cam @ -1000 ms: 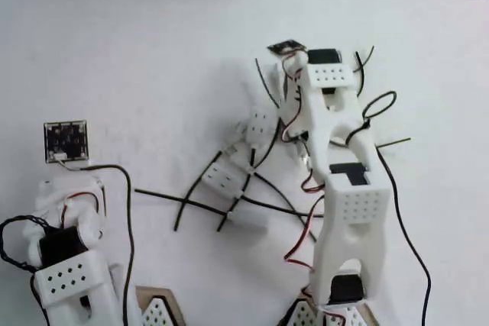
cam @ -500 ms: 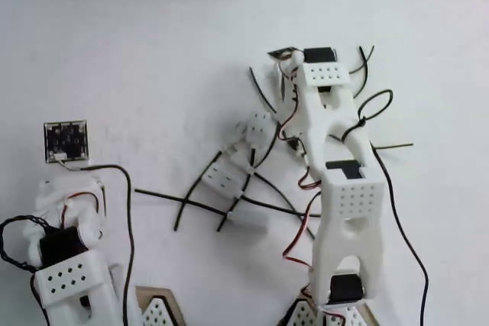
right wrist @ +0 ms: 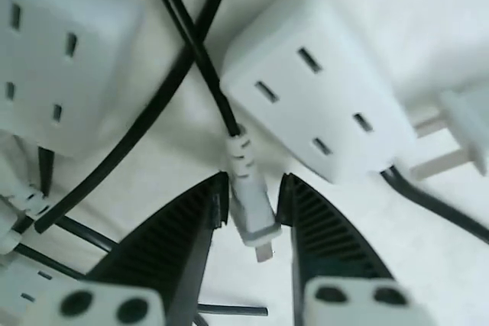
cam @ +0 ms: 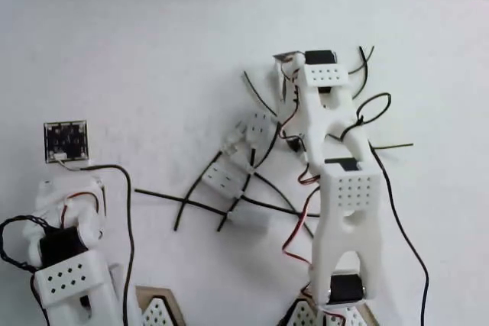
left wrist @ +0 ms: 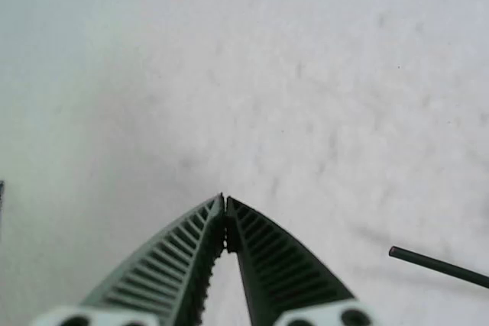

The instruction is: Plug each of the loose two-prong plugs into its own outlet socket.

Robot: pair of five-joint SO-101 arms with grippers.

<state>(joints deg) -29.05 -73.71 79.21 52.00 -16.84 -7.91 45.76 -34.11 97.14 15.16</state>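
Note:
My right gripper (right wrist: pixel 252 181) is shut on a small white two-prong plug (right wrist: pixel 249 208) with a black cord, held just above a white outlet block (right wrist: pixel 313 104). A second outlet block (right wrist: pixel 53 59) lies beside the first. Another loose plug (right wrist: pixel 458 139) with bare prongs rests against the first block. From above, both outlet blocks (cam: pixel 260 124) (cam: pixel 224 179) lie mid-table, left of the right arm (cam: pixel 325 112), and a white plug (cam: pixel 248 219) lies nearer the front. My left gripper (left wrist: pixel 224 200) is shut on nothing over bare table.
Black cords (cam: pixel 191 200) cross among the outlet blocks and loop behind the right arm. A small black square board (cam: pixel 66 140) sits at the left, ahead of the left arm (cam: pixel 65 242). A cord end (left wrist: pixel 439 265) lies near the left gripper.
The right arm's wrist has drawn slightly toward the front and its forearm has shifted left. The black cord end beside it swung left. The left arm has kept still.

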